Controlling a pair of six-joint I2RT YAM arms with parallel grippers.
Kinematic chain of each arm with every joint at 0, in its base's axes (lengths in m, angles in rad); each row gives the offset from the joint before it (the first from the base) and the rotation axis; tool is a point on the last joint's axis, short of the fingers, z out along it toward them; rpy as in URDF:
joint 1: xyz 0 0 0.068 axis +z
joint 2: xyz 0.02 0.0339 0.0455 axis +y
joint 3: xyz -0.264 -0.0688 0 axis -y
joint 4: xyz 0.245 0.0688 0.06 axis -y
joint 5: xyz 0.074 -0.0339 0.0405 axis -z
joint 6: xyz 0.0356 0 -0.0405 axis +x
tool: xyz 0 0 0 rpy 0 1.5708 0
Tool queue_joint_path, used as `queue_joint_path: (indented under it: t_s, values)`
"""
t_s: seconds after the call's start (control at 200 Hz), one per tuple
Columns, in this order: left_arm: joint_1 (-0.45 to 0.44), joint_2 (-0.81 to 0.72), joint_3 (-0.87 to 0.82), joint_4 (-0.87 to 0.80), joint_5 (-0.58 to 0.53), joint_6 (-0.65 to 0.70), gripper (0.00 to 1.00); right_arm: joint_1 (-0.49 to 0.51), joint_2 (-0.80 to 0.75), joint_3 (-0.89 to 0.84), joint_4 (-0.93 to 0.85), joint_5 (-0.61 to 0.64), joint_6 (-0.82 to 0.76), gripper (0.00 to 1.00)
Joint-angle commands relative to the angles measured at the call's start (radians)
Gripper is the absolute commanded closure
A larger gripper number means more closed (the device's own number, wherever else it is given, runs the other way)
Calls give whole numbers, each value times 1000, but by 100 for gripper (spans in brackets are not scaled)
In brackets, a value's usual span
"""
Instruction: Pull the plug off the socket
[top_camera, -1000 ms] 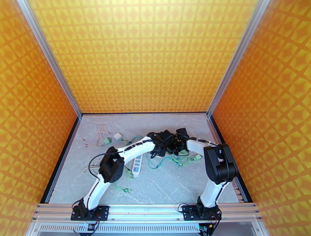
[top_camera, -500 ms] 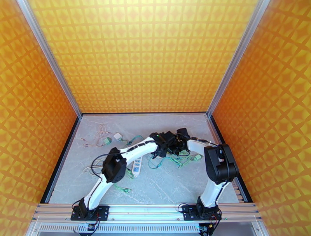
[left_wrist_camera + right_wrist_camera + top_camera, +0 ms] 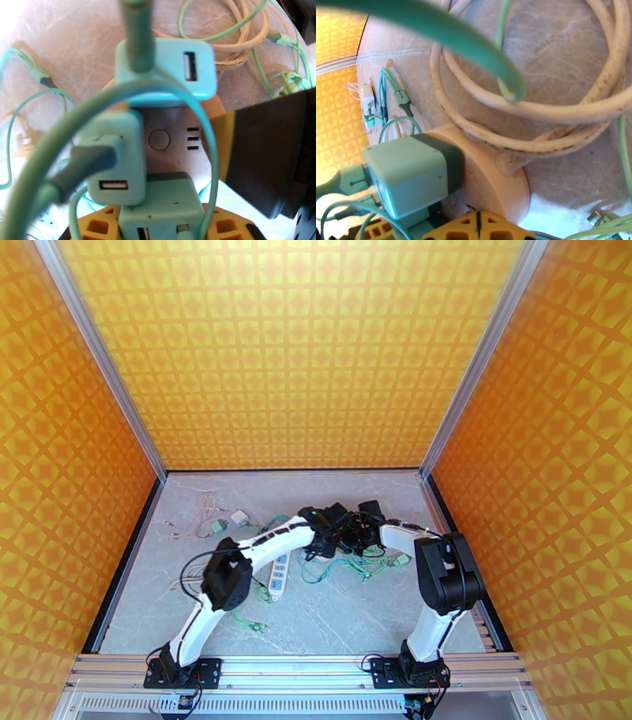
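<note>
Both arms meet mid-table over the socket. In the left wrist view the beige socket [image 3: 170,127] carries three mint-green USB plugs: one at the top [image 3: 173,71], one at the left [image 3: 118,162], one at the bottom [image 3: 158,201]. My left gripper [image 3: 336,526] [image 3: 162,227] is shut on the bottom plug, with a yellow finger [image 3: 98,225] on each side. My right gripper [image 3: 362,530], shut and empty, braces the socket, its dark finger [image 3: 268,158] pressed against the rim. The right wrist view has the round socket [image 3: 493,177] with a green plug [image 3: 407,173] standing in it.
A white power strip [image 3: 277,575] lies under the left forearm. Tangled green cables [image 3: 371,564] spread around the socket, and a thick beige cable [image 3: 553,106] loops beside it. A white adapter [image 3: 238,518] and thin leads lie at the far left. Orange walls close in three sides.
The left arm's elbow swung slightly right, then back left. Both grippers stay at the socket, and the plug still sits in it.
</note>
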Motion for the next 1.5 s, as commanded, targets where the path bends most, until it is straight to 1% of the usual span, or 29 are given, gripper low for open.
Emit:
queue_joint_path:
  t_s: [0.0,0.13,0.19,0.355,0.47,0.565,0.685,0.805,0.88,0.95,0.995,1.13,1.296,1.391,1.496]
  values:
    - [-59,36,123,-43,-89,72,100,12,82,-69,-151,182,9,100]
    - [-68,43,118,-48,-92,65,100,11,82,-66,-153,181,10,100]
    - [-62,36,115,-46,-75,57,100,12,81,-66,-152,185,9,100]
    - [9,-34,55,12,64,-9,100,12,81,-75,-159,188,-1,100]
    - [54,-78,6,57,113,-36,100,12,67,-102,-157,188,-10,100]
    - [75,-81,-12,71,152,-48,100,14,59,-127,-157,183,-22,100]
    - [61,-71,-5,75,146,-20,100,12,54,-154,-148,181,-24,100]
    - [10,-26,66,19,36,44,100,15,54,-159,-144,180,-21,100]
    - [-18,14,120,-26,-9,71,100,14,55,-157,-147,180,-21,100]
    - [-46,33,141,-54,-73,96,100,15,58,-151,-149,181,-22,100]
    - [-53,38,142,-65,-87,98,100,15,60,-150,-149,181,-22,100]
    - [-48,16,114,-53,-78,78,100,16,66,-148,-146,185,-15,100]
    - [-17,-62,34,10,-5,61,100,16,57,-138,-150,190,-3,100]
    - [-5,-133,-40,62,49,65,100,17,16,-108,-167,201,-1,100]
    - [0,-213,-129,132,124,75,100,16,-34,-58,-163,166,10,100]
